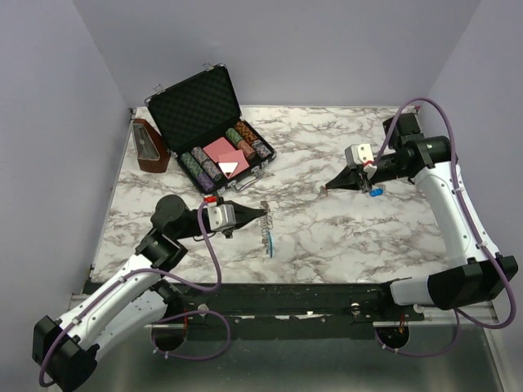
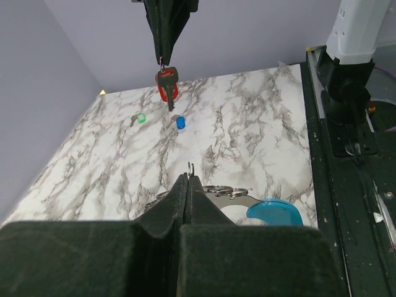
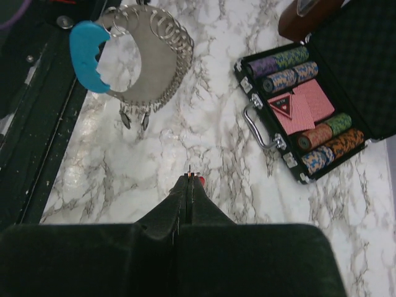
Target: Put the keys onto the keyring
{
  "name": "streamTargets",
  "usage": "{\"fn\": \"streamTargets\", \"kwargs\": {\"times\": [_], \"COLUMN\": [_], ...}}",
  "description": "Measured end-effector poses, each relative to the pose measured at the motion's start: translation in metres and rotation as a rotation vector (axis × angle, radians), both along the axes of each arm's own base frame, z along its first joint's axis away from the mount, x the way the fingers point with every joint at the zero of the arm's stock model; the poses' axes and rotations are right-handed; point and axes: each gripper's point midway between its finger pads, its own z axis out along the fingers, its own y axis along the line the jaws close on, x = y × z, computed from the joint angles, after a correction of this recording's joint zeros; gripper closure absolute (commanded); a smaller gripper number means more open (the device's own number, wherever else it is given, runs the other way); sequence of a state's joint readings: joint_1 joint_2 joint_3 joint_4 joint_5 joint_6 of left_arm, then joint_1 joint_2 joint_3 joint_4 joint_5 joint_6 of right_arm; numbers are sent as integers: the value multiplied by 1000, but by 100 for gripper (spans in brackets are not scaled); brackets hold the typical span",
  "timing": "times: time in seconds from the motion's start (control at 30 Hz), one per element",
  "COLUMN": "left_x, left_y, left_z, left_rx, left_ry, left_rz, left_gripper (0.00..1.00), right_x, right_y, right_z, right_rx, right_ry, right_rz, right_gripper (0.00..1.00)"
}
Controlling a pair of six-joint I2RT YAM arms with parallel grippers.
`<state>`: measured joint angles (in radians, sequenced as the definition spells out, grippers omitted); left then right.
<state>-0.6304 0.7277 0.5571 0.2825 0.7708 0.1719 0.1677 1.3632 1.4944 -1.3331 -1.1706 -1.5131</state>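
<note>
My left gripper [image 1: 263, 214] is shut on a thin ring of the keyring [image 1: 266, 233], a silver coil of rings with a bright blue curved section [image 2: 275, 213]. In the left wrist view the ring pokes up between the tips of that gripper [image 2: 189, 177]. My right gripper [image 1: 325, 189] is shut on the red key [image 2: 167, 85], which hangs from its tips above the marble table, far beyond the keyring. Only a sliver of red [image 3: 202, 180] shows at the tips of the right gripper [image 3: 189, 179]. The blue key [image 1: 376, 193] lies on the table under the right arm. The keyring also shows in the right wrist view [image 3: 148, 68].
An open black case of poker chips [image 1: 214, 131] stands at the back left, with a brown box [image 1: 150, 147] beside it. A small green key [image 2: 141, 117] lies near the blue key [image 2: 180, 122]. The dark front rail [image 1: 327, 298] runs along the near table edge.
</note>
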Motion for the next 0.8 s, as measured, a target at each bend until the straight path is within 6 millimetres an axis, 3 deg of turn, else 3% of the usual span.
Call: {"fn": "streamTargets", "kwargs": {"times": [0.27,0.5,0.8], "left_x": [17,31,33], "left_y": [-9,-19,-31], "left_z": [11,16,-2], "left_rx": [-51,-93,-82], "left_ry": [-44,-56,-13], "left_rz": [32,63,90], "left_gripper": [100,100,100], "right_x": [-22,-33,-32], "right_y": [30,52,76], "right_z": [19,6,-1], "right_rx": [41,23,-37], "right_ry": [-9,81,228], "right_rz": [118,192,187], "right_gripper": [99,99,99]}}
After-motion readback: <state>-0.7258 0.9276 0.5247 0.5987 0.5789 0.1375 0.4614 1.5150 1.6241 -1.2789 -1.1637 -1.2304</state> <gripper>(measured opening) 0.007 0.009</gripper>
